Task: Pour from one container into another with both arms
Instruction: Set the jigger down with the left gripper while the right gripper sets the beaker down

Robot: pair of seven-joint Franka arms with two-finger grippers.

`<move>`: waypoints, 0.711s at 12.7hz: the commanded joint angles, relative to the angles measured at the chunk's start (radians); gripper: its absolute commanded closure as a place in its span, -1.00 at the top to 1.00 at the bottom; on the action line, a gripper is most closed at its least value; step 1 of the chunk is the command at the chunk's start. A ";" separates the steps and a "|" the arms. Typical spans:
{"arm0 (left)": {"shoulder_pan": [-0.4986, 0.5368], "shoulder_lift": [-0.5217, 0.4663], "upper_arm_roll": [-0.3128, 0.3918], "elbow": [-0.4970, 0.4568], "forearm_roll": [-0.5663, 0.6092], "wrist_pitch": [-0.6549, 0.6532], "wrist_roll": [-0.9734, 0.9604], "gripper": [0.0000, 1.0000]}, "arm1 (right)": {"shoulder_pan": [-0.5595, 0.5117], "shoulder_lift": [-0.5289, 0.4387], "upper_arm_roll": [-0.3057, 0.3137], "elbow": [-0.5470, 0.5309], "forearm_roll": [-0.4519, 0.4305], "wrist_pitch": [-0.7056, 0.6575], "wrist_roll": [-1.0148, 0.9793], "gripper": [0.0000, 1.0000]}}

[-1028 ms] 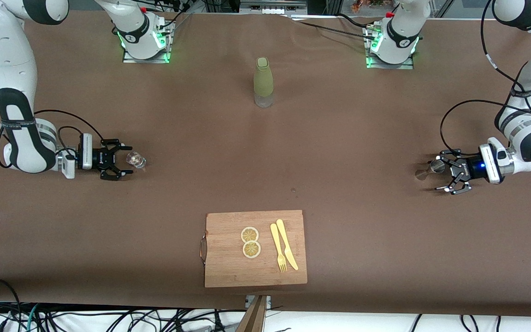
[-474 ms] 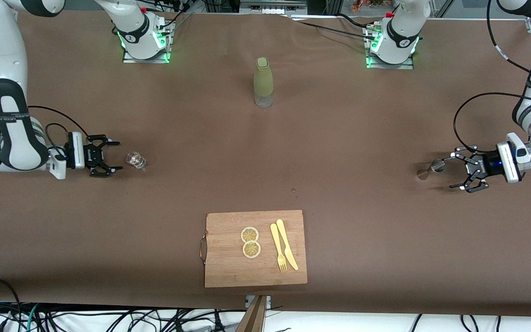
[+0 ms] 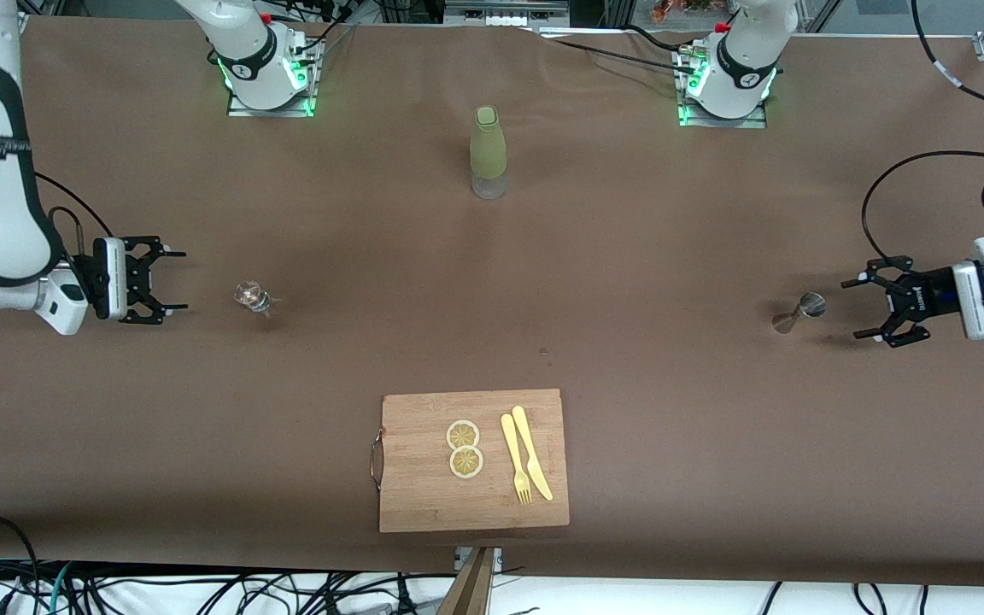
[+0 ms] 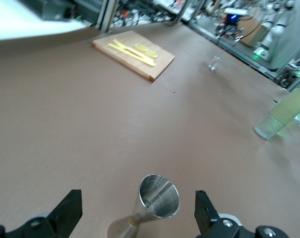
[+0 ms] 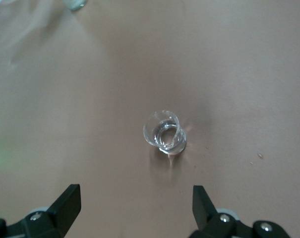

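Brown counter (image 3: 671, 256): small glass (image 3: 251, 296) and steel jigger (image 3: 798, 311) stand upright (well apart). Right gripper (image 3: 169, 280) beside the glass, left gripper (image 3: 863, 307) beside the jigger; jaws wide, holding nothing.

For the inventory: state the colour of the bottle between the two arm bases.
The bottle is pale olive green with a clear base, best seen in the front view.
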 commanded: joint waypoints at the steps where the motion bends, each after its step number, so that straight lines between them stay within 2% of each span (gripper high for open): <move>1: -0.004 -0.137 -0.015 -0.043 0.080 0.030 -0.239 1.00 | 0.050 -0.131 0.022 -0.038 -0.124 0.017 0.287 0.99; 3: -0.006 -0.202 -0.053 -0.043 0.123 0.035 -0.449 1.00 | 0.053 -0.185 0.111 -0.037 -0.203 0.048 0.504 0.99; 6: -0.017 -0.318 -0.120 -0.045 0.239 0.108 -0.748 1.00 | 0.045 -0.252 0.250 -0.031 -0.358 0.066 0.851 0.99; 9: -0.035 -0.395 -0.187 -0.059 0.334 0.215 -1.062 1.00 | 0.041 -0.314 0.361 -0.028 -0.477 0.068 1.176 0.99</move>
